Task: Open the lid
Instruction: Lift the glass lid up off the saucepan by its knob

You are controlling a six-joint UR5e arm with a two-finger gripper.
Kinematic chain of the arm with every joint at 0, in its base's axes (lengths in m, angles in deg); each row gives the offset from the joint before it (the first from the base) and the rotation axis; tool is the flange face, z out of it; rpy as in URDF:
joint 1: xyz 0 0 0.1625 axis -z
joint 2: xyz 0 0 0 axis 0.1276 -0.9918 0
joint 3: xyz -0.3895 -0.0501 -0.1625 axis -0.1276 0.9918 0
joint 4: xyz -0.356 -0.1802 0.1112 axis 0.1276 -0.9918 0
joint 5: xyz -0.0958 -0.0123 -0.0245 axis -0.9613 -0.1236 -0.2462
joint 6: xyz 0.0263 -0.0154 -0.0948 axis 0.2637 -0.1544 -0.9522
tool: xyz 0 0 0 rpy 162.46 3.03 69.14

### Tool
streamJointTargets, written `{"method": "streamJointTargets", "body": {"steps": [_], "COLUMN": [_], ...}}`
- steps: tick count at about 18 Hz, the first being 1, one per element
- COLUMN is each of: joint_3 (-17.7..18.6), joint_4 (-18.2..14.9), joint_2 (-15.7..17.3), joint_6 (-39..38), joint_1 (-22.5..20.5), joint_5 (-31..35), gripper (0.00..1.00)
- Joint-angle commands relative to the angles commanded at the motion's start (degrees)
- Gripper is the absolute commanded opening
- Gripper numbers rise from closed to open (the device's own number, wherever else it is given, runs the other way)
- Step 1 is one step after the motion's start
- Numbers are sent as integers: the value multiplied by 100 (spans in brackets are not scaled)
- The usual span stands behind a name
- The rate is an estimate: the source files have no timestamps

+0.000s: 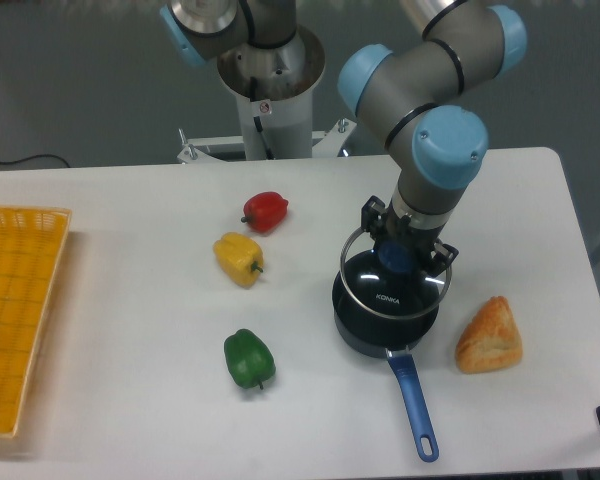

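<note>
Now gripper (398, 256) grips blue knob of lid (392, 285), fingers closed on it. Lid hangs directly below fingers, tilted, lifted just above saucepan (380, 325), toward table's right side.

A white counter (130, 400) seen from above and in front, with a grey robot arm with blue joint caps reaching down from the top. Its hand (398, 255) is clamped on the blue knob of a round glass lid (395, 290), which sits raised and tilted above a dark blue saucepan (380, 325). The saucepan's long blue handle (414, 405) points toward the viewer. To the left lie a red pepper (266, 211), a yellow pepper (239, 258) and a green pepper (248, 359). A piece of bread (489, 336) lies right of the pan. A yellow basket (15, 310) sits at the far left edge.
</note>
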Motion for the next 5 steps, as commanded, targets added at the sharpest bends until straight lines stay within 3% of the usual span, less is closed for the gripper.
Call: {"method": "streamJointTargets", "body": {"steps": [5], "joint_3": [-9], "joint_4": [-9], "joint_2": [18], "joint_6": [53], "joint_1": [-18], "joint_5": [0], "gripper": [50]}}
